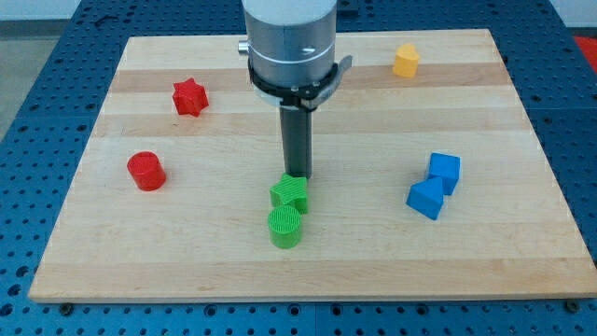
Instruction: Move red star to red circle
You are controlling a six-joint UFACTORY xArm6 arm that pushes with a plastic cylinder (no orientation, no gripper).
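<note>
The red star (189, 97) lies at the upper left of the wooden board (187, 243). The red circle (146, 171), a short cylinder, stands below and a little left of the star, apart from it. My tip (298, 176) is near the board's middle, well to the right of both red blocks. It sits right at the top edge of a green block (290, 193); whether it touches that block I cannot tell.
A green cylinder (285, 227) sits just below the green block, touching it. Two blue blocks (444, 172) (426, 198) sit together at the right. A yellow block (406, 60) is at the upper right. The arm's grey body (289, 42) hangs over the top centre.
</note>
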